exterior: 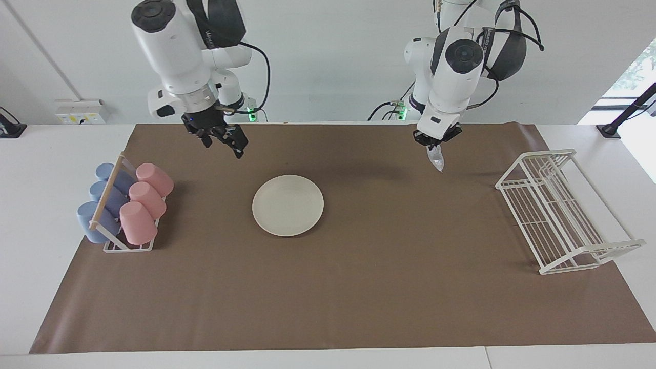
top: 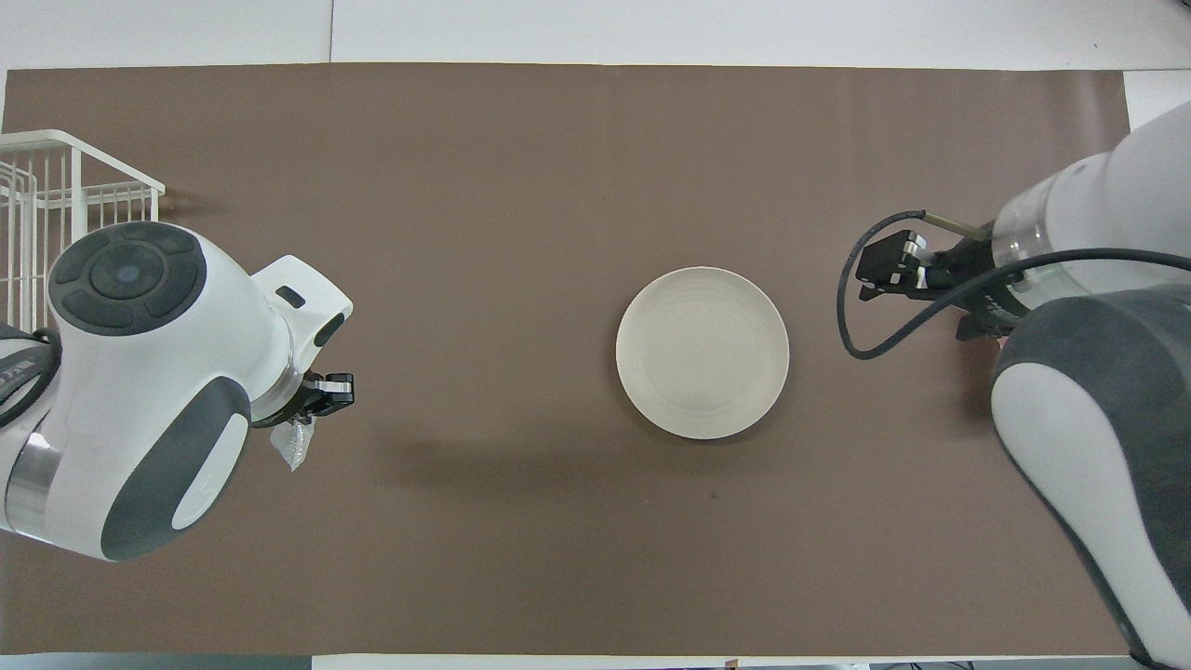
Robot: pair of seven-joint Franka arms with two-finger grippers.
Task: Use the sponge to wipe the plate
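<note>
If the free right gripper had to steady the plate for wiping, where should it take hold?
Probably the rim. The plate lies flat on the mat with a shallow raised edge, so the open right gripper would come down over the edge toward the right arm's end, one jaw inside, one outside.

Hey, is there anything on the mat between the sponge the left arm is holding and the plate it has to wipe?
Nothing visible. The left gripper is shut on the sponge, up over bare mat toward the left arm's end. Only open mat lies between there and the plate. The wire rack and the cups stand aside.
</note>
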